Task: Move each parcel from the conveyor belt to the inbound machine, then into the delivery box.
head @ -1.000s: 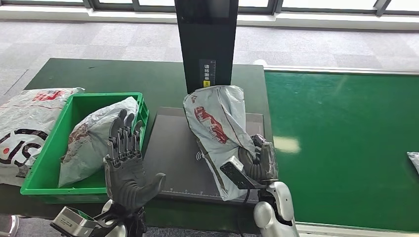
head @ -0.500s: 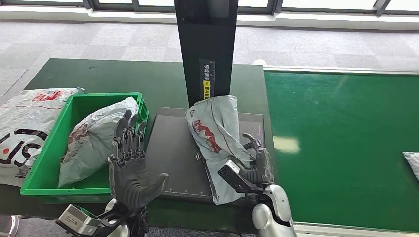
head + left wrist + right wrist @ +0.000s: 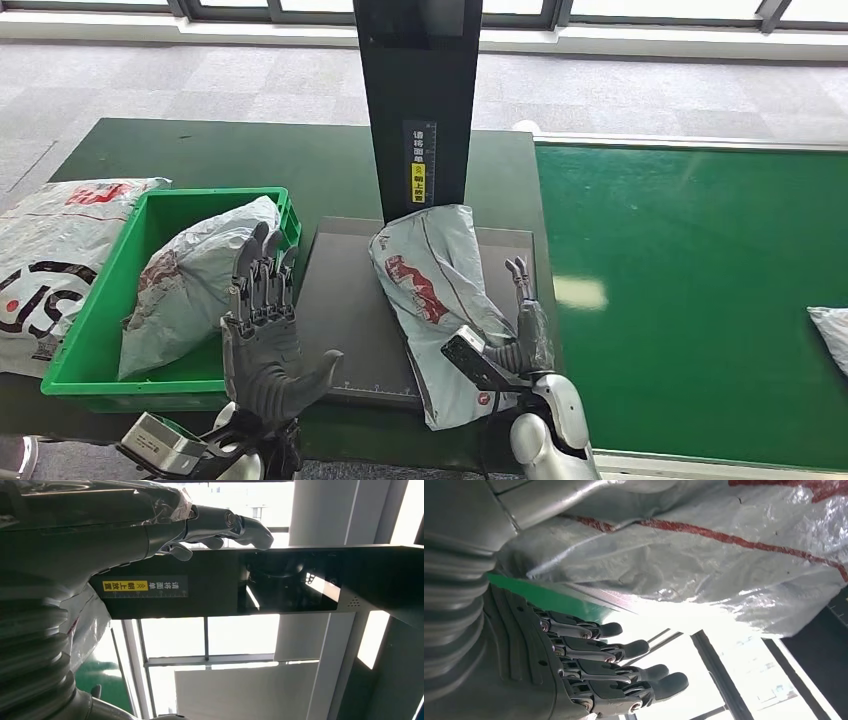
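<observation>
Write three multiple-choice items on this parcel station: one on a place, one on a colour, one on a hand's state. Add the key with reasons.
1. Where does the grey parcel beside the right hand lie?
A. on the dark scanner plate
B. in the crate
C. on the floor

2. What colour is the crate that holds another parcel?
A. blue
B. green
C. yellow

3. How is the left hand?
A. holding a parcel
B. open, holding nothing
C. pressed on the conveyor belt

Key: 1 A, the parcel rests on the plate below the black post. 2 B, its walls are bright green. 3 B, its fingers are spread and nothing is in them.
</observation>
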